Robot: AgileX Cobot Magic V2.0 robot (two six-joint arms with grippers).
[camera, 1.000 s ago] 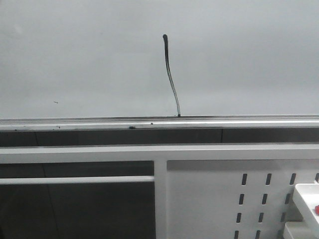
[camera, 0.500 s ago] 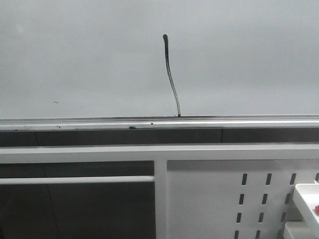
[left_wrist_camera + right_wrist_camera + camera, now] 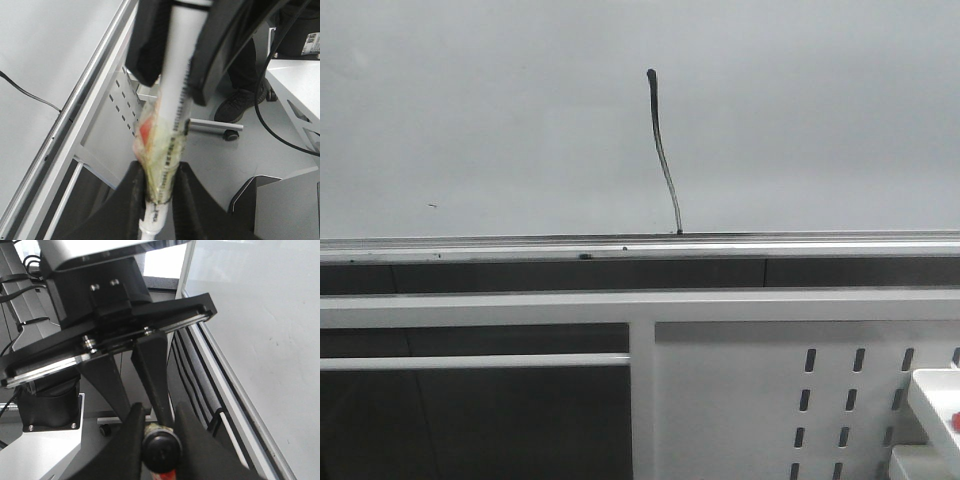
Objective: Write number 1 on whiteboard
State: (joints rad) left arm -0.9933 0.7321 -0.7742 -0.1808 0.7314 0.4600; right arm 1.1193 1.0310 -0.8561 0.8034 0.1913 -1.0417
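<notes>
In the front view we see the whiteboard (image 3: 470, 120) filling the upper part of the scene, its silver rail (image 3: 470, 247) running along the bottom edge. The number 1 (image 3: 663, 160) stands near the middle of the board, a thin, slightly curved black stroke with a thicker blob at its top and its foot reaching down to the rail. A tiny dark speck (image 3: 431, 206) sits well to the left of it. Below the rail, on the right, we find a white slotted panel (image 3: 820, 400). Neither arm shows here.

In the left wrist view we see the left gripper (image 3: 159, 187) clamped on a white marker (image 3: 175, 100), whose barrel is wrapped in yellowish tape. The whiteboard (image 3: 45, 55) lies beside it, with part of the black stroke (image 3: 30, 95) showing.

In the right wrist view the right gripper (image 3: 159, 432) pinches a dark, round-ended object (image 3: 161, 446) between its fingers, with the whiteboard (image 3: 260, 330) alongside.
</notes>
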